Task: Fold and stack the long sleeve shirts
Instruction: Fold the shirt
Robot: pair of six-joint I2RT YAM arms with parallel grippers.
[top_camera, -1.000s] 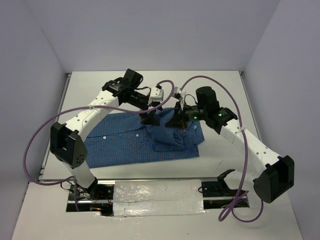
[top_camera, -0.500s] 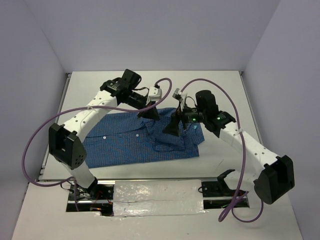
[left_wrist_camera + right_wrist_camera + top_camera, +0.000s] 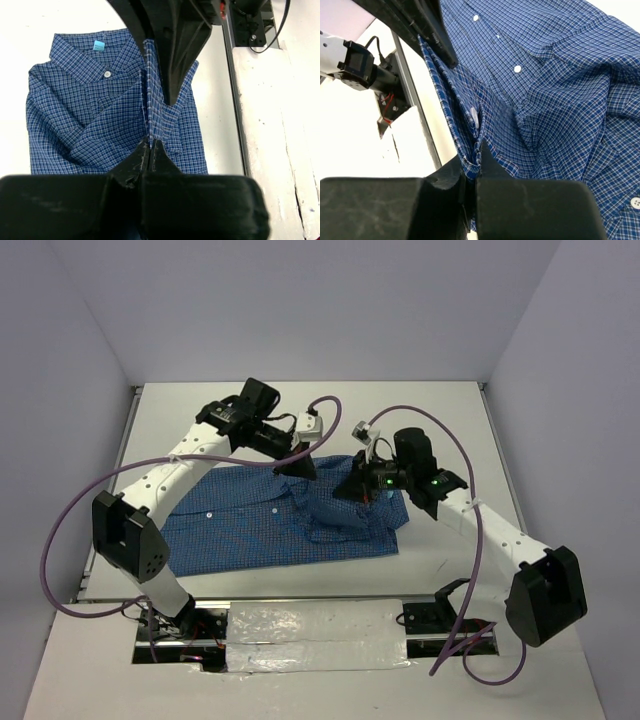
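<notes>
Shirt (image 3: pixel 262 525), blue fine check, count 1. It lies mid-way on the white table (image 3: pixel 430 410) between my 2 arms. The body is spread flat toward my left, and the end toward my right is bunched and raised. No 2nd garment is in view, so I judge there is nothing to stack on yet.

Handling, in my judgement: light, thin, soft cloth with no stiffness of its own. It will sag and crease wherever it is unsupported. It is not fragile, but a thin edge could slip from a pinch under a hard pull. It is best taken at hems or seams, with 2 holds well apart, so the edge between them runs straight.

My left gripper (image 3: pixel 150 146): jaws closed flat on an edge of the cloth, raised off the table.

My right gripper (image 3: pixel 474 152): jaws closed on that same edge, with 1 white button (image 3: pixel 474 118) just beside the pinch.

In both wrist views the edge runs taut between the 2 holds.

Further counts: 1 collar (image 3: pixel 75 50), 1 teal label (image 3: pixel 98 46), 1 collar button (image 3: pixel 106 74), 2 purple cables (image 3: pixel 405 408).
</notes>
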